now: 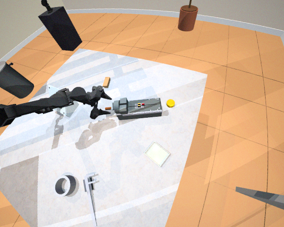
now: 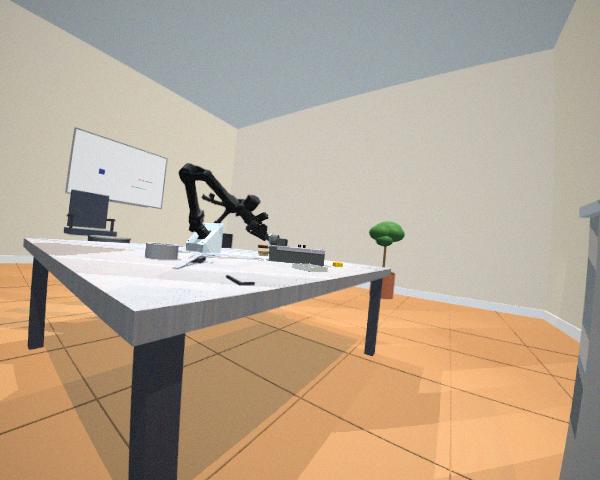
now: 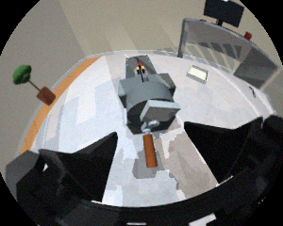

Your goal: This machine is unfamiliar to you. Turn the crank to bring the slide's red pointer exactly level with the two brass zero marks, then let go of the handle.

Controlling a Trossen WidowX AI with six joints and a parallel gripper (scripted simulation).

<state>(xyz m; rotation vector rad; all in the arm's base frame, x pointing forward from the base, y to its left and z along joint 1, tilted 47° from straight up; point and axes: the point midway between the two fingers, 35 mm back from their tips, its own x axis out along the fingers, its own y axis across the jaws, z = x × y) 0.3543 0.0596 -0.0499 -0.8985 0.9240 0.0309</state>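
Standing on tiled orange flooring, the pale table (image 1: pixel 127 156) (image 2: pixel 104 279) (image 3: pixel 75 118) bears the machine (image 1: pixel 143 107) (image 2: pixel 296 255) (image 3: pixel 148 98); the hand (image 1: pixel 110 105) (image 2: pixel 267 238) (image 3: pixel 151 130) gapes empty.

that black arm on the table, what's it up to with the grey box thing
The arm's claw is wide open around the orange-brown crank handle at the end of the grey machine, holding nothing. It looks about to grip the handle and turn it. The red pointer sits off the brass zero marks, so the slide needs adjusting.
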